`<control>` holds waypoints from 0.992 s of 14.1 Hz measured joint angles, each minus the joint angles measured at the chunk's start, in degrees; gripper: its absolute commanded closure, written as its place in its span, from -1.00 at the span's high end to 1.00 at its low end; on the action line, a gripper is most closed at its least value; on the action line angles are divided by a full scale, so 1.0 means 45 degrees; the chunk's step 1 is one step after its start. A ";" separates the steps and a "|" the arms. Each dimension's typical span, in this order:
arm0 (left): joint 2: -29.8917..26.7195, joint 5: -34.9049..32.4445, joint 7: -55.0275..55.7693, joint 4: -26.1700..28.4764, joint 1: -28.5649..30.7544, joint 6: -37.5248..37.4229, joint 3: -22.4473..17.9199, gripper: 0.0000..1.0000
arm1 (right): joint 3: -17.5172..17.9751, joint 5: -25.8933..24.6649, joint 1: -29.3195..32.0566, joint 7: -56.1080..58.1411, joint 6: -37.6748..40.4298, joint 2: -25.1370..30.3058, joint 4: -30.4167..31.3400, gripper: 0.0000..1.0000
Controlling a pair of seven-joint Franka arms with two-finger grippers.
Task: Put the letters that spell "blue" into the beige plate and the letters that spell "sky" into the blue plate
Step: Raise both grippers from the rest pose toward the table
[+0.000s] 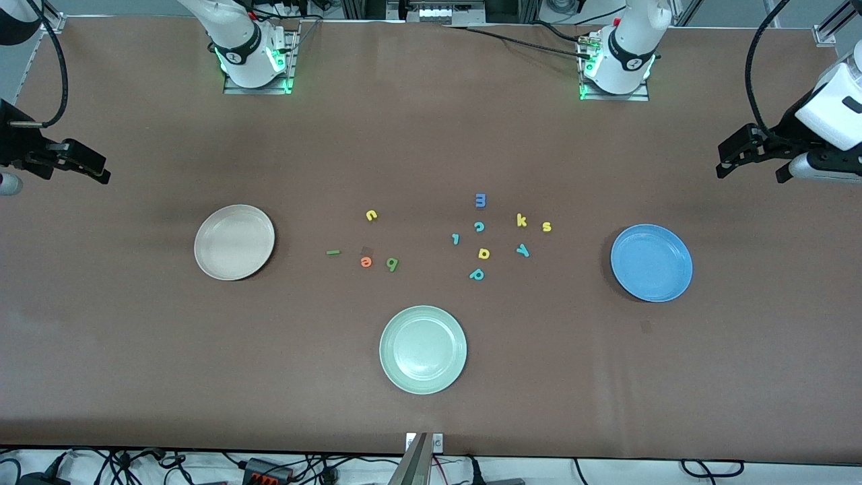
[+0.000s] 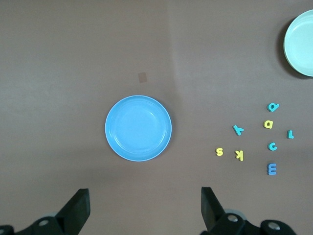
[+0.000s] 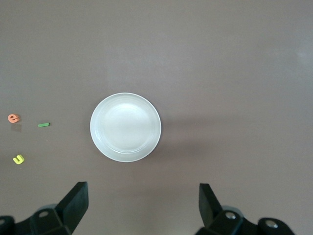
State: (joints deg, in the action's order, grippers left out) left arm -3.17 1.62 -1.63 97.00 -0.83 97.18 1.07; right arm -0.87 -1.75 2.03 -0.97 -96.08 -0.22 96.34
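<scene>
Both tools wide, empty: left tool [image 1: 731, 164] right edge, right tool [image 1: 91, 168] left edge | nothing plated | we first pinch orange "e" [image 1: 366, 262] squarely, carry to beige plate [image 1: 204, 259]

The beige plate [image 3: 125, 127] lies empty on the brown table [image 3: 234, 73], with the right gripper [image 3: 142, 203] above it, fingers [image 3: 74, 201] spread wide. Well apart from the plate lie the orange "e" [image 3: 13, 118], the green bar "l" [image 3: 44, 125] and the yellow "u" [image 3: 18, 159].
</scene>
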 measured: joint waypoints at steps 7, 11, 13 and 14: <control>0.0000 0.0000 0.0000 0.0000 0.0000 0.0000 0.0000 1.00 | -0.0001 0.0000 0.0005 0.0155 0.0021 -0.0015 0.0000 1.00; 0.0000 0.0000 0.0000 0.0000 0.0000 0.0000 0.0000 1.00 | -0.0001 0.0000 0.0005 0.0234 0.0181 -0.0035 0.0000 1.00; 0.0000 0.0000 0.0000 0.0000 0.0000 0.0000 0.0000 1.00 | -0.0004 0.0000 0.0007 0.0234 0.0305 -0.0024 -0.0001 1.00; 0.0000 0.0000 0.0000 0.0000 0.0000 0.0000 0.0000 1.00 | -0.0004 0.0000 0.0007 0.0235 0.0323 -0.0021 -0.0001 1.00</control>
State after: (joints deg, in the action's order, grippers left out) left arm -3.17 1.62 -1.63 96.99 -0.83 97.18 1.07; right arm -0.89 -1.75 2.07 0.09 -94.63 -0.32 96.34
